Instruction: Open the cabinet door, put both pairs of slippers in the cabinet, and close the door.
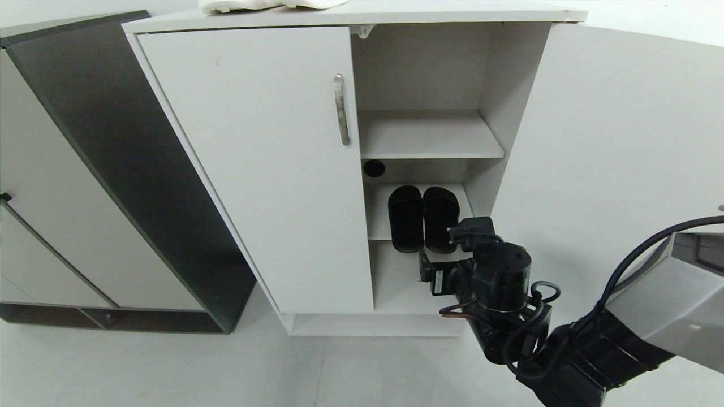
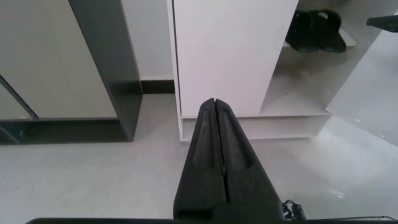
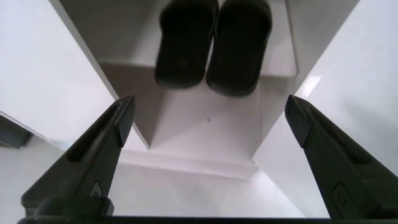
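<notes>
A white cabinet (image 1: 254,169) stands ahead with its left door shut and its right door (image 1: 611,141) swung wide open. A pair of black slippers (image 1: 423,217) lies side by side on the lower shelf, toes inward; the same slippers (image 3: 214,43) fill the far end of the right wrist view and the slippers (image 2: 317,28) also appear in the left wrist view. My right gripper (image 1: 447,249) hangs just in front of that shelf, open and empty, with the right gripper (image 3: 209,102) a short way back from the heels. My left gripper (image 2: 214,106) is shut, low over the floor, before the shut door.
A dark grey cabinet (image 1: 130,169) stands close on the left. Something soft and white (image 1: 254,4) lies on the white cabinet's top. The upper shelf (image 1: 430,135) and bottom compartment (image 1: 396,282) hold nothing. Pale floor (image 1: 226,367) spreads in front.
</notes>
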Robot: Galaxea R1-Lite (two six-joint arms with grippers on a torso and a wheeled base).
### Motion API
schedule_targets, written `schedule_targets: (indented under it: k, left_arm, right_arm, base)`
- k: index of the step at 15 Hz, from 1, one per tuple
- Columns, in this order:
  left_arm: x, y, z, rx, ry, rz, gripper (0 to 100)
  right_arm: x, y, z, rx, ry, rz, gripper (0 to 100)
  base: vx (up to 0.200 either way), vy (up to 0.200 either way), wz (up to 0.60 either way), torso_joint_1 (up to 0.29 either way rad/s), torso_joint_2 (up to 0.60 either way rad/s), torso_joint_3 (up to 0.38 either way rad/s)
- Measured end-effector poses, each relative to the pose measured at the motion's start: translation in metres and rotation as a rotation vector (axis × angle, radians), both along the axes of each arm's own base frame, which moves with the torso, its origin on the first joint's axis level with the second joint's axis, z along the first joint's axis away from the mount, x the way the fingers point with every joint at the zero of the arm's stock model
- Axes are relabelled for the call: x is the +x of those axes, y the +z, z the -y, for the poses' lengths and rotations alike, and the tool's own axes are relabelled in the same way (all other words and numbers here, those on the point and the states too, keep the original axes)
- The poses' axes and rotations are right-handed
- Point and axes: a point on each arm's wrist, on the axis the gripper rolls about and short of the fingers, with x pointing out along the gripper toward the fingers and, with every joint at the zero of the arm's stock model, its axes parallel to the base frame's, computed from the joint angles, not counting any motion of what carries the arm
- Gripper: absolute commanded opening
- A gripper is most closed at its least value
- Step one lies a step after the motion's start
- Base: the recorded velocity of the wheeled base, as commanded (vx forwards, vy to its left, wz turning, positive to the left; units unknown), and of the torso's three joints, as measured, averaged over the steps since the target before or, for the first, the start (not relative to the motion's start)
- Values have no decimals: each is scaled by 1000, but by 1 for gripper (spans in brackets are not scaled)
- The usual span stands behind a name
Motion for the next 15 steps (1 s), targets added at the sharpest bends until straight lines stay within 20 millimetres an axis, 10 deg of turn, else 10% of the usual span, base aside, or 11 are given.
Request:
schedule_targets:
  k: [15]
  left_arm:
    - [0,0,0,24,0,0,0]
  right_arm:
    - [-10,-6,-7,0,36,5,100]
  base:
    - [0,13,0,0,1,55]
